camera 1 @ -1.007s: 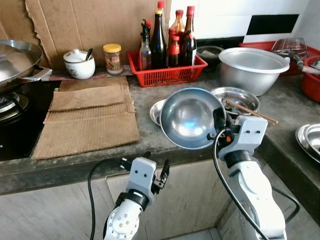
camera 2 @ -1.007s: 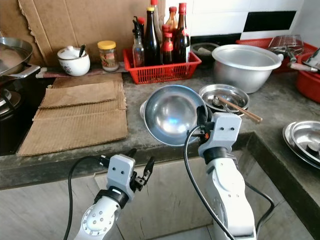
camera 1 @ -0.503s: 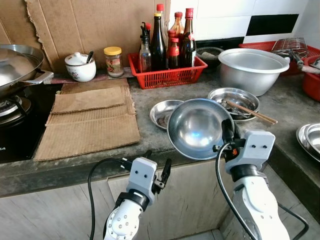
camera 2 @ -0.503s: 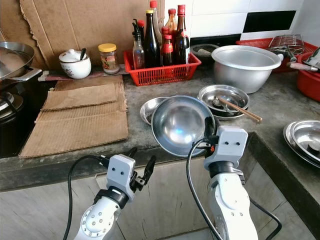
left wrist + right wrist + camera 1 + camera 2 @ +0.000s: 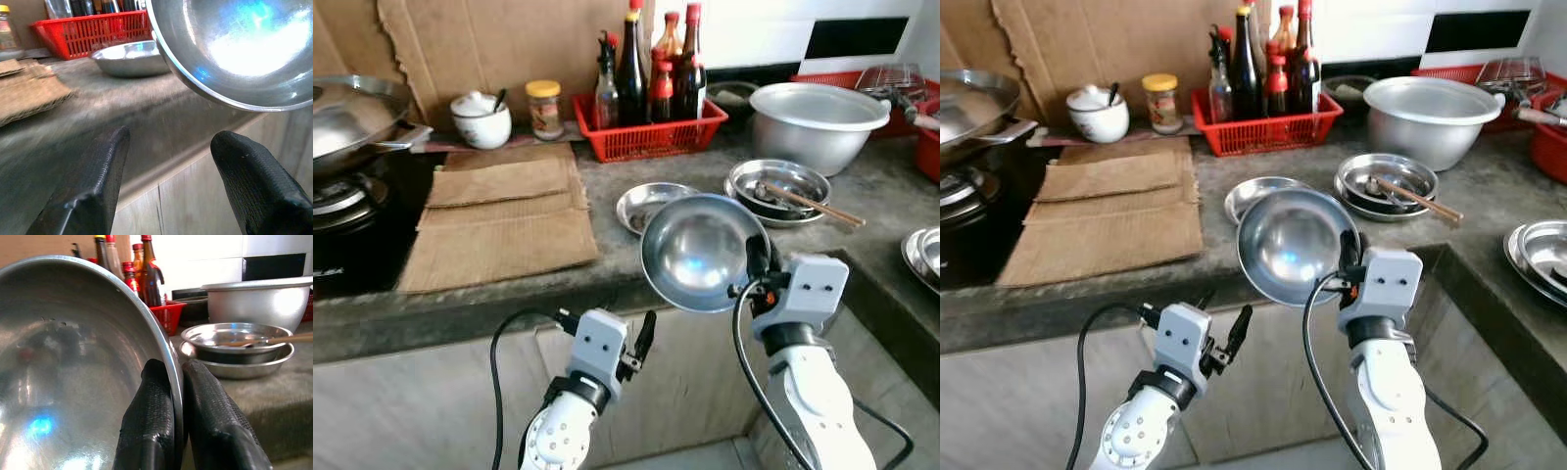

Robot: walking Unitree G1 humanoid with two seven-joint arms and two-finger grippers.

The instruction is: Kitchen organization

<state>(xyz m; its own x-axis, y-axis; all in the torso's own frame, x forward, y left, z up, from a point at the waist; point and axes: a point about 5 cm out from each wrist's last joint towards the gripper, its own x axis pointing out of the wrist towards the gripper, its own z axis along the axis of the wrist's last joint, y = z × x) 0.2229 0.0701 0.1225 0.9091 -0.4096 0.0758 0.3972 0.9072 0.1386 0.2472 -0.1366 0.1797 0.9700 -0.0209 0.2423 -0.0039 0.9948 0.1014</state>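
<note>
Right end effector (image 5: 1348, 257) pinching tilted steel bowl (image 5: 1293, 245) rim, left end effector (image 5: 1226, 335) idle below counter (image 5: 1263, 196)

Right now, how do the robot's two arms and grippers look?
Both arms are white with rounded joints and boxy wrist housings. A black cable loops beside each. The left gripper and the right gripper each have two long black fingers with a textured surface.

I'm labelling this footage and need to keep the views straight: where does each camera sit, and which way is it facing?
Left and right eye views: on the head, looking down at the counter; both arms show, the right pincer gripping the steel bowl.
Left wrist view: on the left arm, along the open left pincer toward the counter edge.
Right wrist view: along fingers pinching the bowl's rim.
Shared: bowl, red basket.
</note>
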